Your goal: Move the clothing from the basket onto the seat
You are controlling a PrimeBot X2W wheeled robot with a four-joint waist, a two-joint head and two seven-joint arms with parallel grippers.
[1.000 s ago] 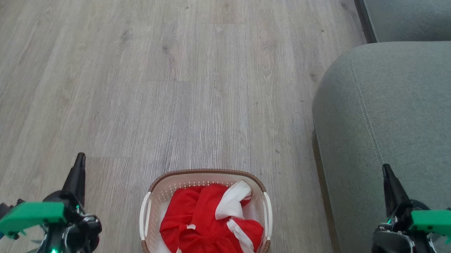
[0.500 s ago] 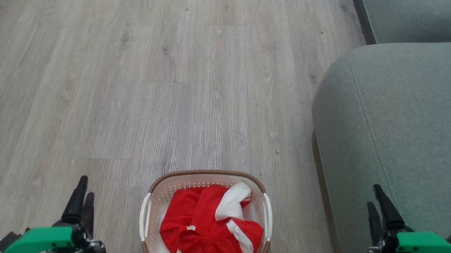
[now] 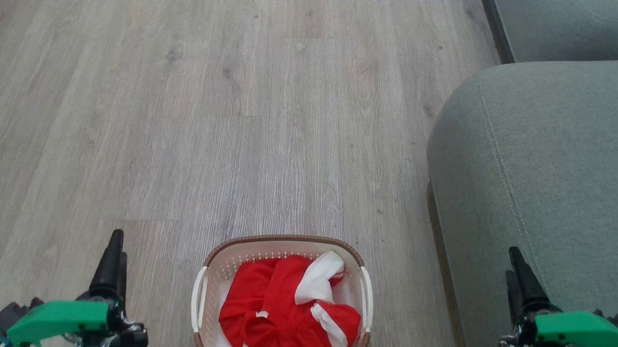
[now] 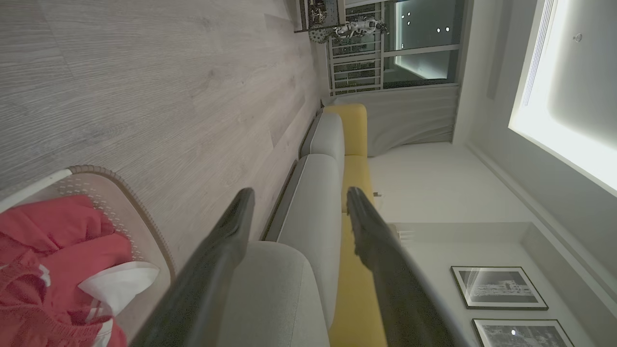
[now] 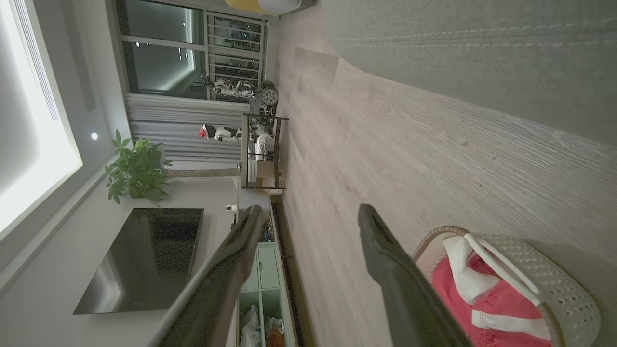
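Note:
Red clothing with white trim lies bunched in the white basket with a brown woven rim, on the floor at the bottom centre of the head view. My left gripper hangs open to the basket's left, holding nothing. Over the front of the grey-green seat, my right gripper also stands open and holds nothing. The left wrist view has the clothing and basket at lower left, beside my spread fingers. At the right wrist view's lower right are the basket and clothing.
Pale wood-plank floor stretches ahead and to the left. A second sofa cushion lies beyond the seat. The right wrist view shows a television, a plant and a shelf unit far off.
Both grippers dropped lower in the head view and went from looking shut to open, then rose slightly. The basket and clothing stayed put.

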